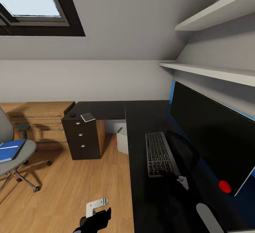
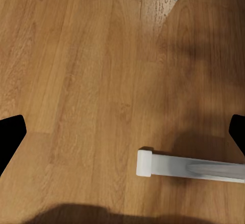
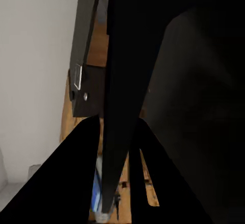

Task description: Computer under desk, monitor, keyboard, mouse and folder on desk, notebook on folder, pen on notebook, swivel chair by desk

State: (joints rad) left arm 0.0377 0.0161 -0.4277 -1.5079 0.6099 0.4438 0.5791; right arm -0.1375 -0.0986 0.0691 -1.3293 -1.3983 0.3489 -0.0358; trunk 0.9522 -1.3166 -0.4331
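The black keyboard (image 1: 158, 151) lies on the desk (image 1: 140, 126) in front of the monitor (image 1: 212, 137). My right gripper (image 1: 177, 180) is shut on its near end; in the right wrist view the keyboard (image 3: 122, 55) runs edge-on between the fingers (image 3: 81, 162). High over the floor, my left gripper (image 1: 96, 219) hangs open and empty, its fingertips (image 2: 10, 137) far apart. Mouse (image 1: 72, 114) and grey notebook (image 1: 87, 117) rest on the desk's far left end above the drawers. The computer (image 1: 122, 141) stands under the desk. The blue folder (image 1: 10, 149) lies on the swivel chair (image 1: 19, 155); a thin white line across it looks like the pen.
A light-wood dresser (image 1: 39, 119) stands behind the chair. Two white shelves (image 1: 212, 71) jut out above the monitor. A white bar-shaped part (image 2: 189, 165) sits just over the wood floor beneath my left gripper. Open floor lies between chair and desk.
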